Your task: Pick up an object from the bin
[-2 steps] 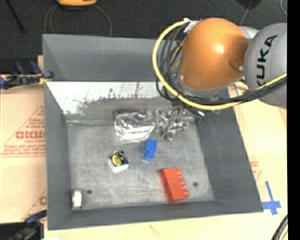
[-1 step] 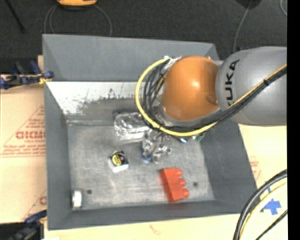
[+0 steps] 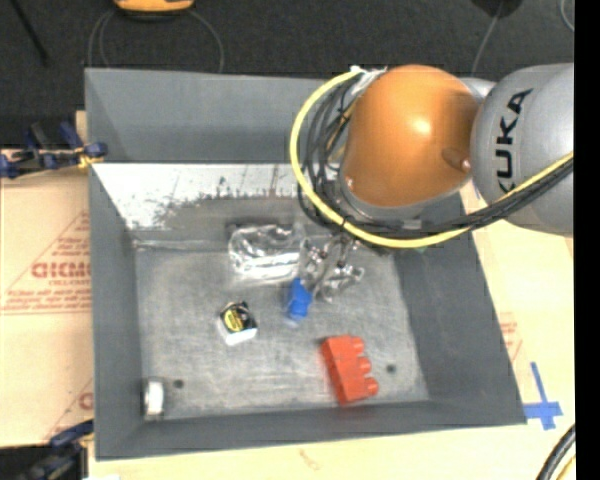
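Bin inventory, as you see it from above: five loose items on the floor of the grey metal bin (image 3: 180,118).

1. Gripper (image 3: 332,268). You find it low in the bin, at about 1 o'clock from the floor's centre. It sits under the arm's rounded orange cover (image 3: 410,133), which is ringed by yellow and black cables (image 3: 310,138). You cannot tell whether it is open or closed, nor whether it has hold of anything.

2. Small blue plastic piece (image 3: 298,301). It lies near the floor's centre, at 7 o'clock from the gripper and just beside it. You cannot tell whether the two touch.

3. Crumpled clear plastic packet with a silvery sheen (image 3: 265,250). It lies towards the 12 o'clock side of the floor, at 9 o'clock from the gripper and just beside it.

4. Small white case with a black and yellow face (image 3: 238,322). It lies at 8 o'clock from the blue piece, near it but apart.

5. Red studded plastic building brick (image 3: 348,369). It lies at 5 o'clock from the blue piece, apart from it.

6. Small white cylinder (image 3: 153,398). It sits in the floor's 8 o'clock corner, well apart from everything else.
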Tool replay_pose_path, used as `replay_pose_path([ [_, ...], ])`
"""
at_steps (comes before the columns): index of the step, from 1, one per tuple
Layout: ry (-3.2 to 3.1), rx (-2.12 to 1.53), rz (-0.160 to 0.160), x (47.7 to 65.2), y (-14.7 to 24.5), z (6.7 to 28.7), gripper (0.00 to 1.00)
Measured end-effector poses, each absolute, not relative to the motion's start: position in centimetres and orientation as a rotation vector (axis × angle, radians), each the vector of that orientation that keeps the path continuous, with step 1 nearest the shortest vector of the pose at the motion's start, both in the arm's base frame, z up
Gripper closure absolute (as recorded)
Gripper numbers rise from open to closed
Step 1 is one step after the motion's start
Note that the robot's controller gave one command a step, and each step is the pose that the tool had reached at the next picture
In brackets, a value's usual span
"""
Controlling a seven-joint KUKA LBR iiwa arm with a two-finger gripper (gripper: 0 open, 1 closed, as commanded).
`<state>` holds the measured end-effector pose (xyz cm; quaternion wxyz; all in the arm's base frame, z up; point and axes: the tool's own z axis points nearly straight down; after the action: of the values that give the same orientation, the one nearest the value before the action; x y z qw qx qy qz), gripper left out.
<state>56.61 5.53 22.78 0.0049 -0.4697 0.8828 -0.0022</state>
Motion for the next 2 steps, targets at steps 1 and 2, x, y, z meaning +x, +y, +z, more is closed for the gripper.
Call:
replay_pose_path([
  [1, 2.771, -1.473, 0.002, 56.5, 5.6, 22.3, 0.0],
  [2, 2.727, -1.532, -0.001, 59.5, 2.4, 7.2, 0.0],
])
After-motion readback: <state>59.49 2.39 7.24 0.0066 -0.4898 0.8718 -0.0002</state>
